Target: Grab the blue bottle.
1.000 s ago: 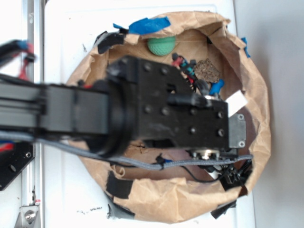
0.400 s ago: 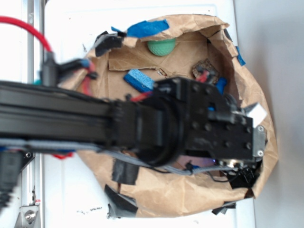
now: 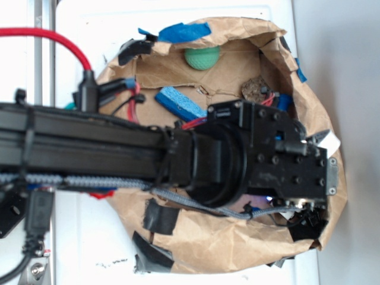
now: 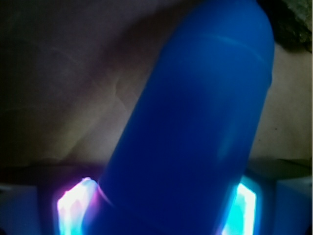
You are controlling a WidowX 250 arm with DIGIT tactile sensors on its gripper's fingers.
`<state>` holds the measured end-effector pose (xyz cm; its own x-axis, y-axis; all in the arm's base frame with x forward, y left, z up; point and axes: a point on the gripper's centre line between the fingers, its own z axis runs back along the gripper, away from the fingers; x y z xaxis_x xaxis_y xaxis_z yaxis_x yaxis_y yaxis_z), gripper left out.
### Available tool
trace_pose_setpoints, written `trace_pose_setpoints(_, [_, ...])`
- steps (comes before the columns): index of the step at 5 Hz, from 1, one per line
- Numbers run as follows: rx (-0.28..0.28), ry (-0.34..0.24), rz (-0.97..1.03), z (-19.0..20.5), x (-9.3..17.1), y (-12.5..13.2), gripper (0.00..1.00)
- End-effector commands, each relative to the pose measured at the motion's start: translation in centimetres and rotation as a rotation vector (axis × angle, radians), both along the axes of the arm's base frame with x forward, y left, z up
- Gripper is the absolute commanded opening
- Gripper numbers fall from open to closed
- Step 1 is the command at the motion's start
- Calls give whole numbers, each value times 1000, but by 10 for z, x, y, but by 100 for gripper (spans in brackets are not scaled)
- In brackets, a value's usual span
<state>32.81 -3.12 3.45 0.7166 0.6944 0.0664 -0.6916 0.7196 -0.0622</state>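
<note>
While arm (image 3: 119, 154) spans crumpled paper bowl (image 3: 237, 249), gripper (image 4: 156, 205) sits low at bowl's right side. Bottle (image 4: 195, 127), smooth glossy blue plastic, rounded cylinder, fills wrist view, tilted, running between glowing fingers (image 4: 73, 205). Grip state: cannot tell, contact not visible. Sliver of bottle shows by gripper in exterior view. Porous rectangular sponge (image 3: 181, 104), dimpled green ball (image 3: 202, 57) well apart.

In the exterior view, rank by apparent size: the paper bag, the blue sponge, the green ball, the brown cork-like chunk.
1. Paper bag, by far the largest.
2. Blue sponge.
3. Green ball, partly hidden by the bag's rim, so close to the sponge.
4. Brown chunk, smallest.
</note>
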Motion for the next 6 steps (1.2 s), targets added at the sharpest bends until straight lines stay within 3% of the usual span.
trace_pose_setpoints(1, [-42, -55, -92, 47, -14, 9, 0])
trace_pose_setpoints(2, [-87, -25, -244, 73, -39, 6, 0])
trace_pose_setpoints(3, [-99, -56, -442, 96, -52, 8, 0])
trace_pose_setpoints(4, [-166, 1, -683, 119, -56, 22, 0])
trace_pose_setpoints(5, [-58, -103, -799, 123, -52, 50, 0])
trace_pose_setpoints(6, [61, -190, -906, 126, -53, 63, 0])
